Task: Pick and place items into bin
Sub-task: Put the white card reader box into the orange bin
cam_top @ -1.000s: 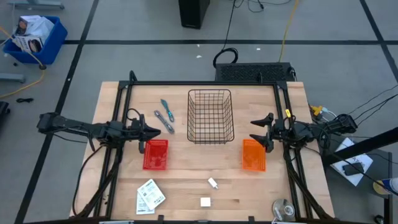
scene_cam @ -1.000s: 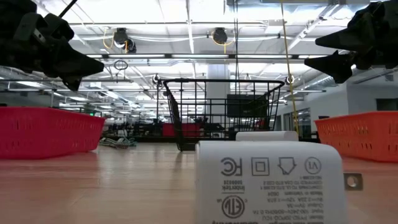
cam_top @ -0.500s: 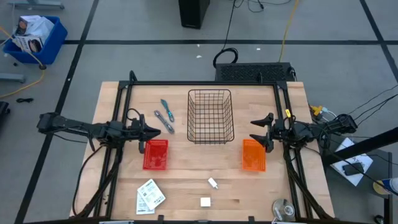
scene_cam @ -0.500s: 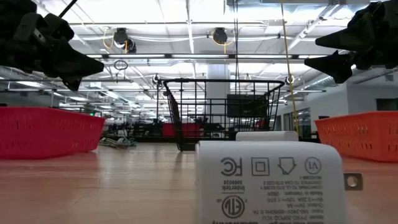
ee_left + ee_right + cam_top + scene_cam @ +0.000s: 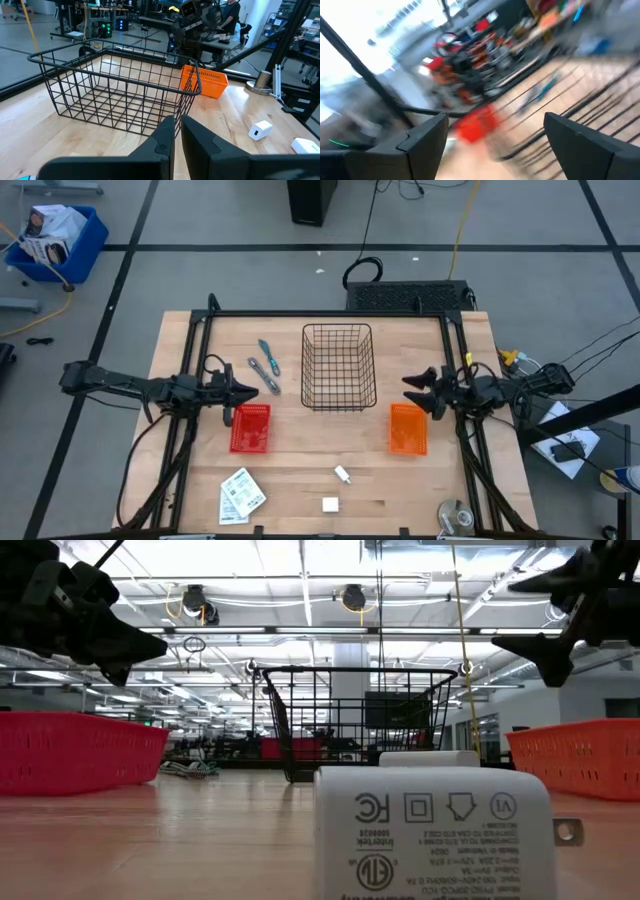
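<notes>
Two tiny white blocks lie near the table's near edge, and one fills the front of the low view. White printed cards lie flat at the near left. The blue-handled tool and the grey metal tool rest left of the black wire basket. My left gripper hovers shut above the red bin, pointing at the basket. My right gripper hovers open right of the basket, above the orange bin.
Black frame rails run along the table's far, left and right sides. A metal cylinder stands at the near right corner. Bare wood lies between the two bins and in front of the basket.
My right gripper has rolled about its wrist while staying in the air right of the basket; its wrist view is smeared by the motion. The left arm and all items have kept still.
</notes>
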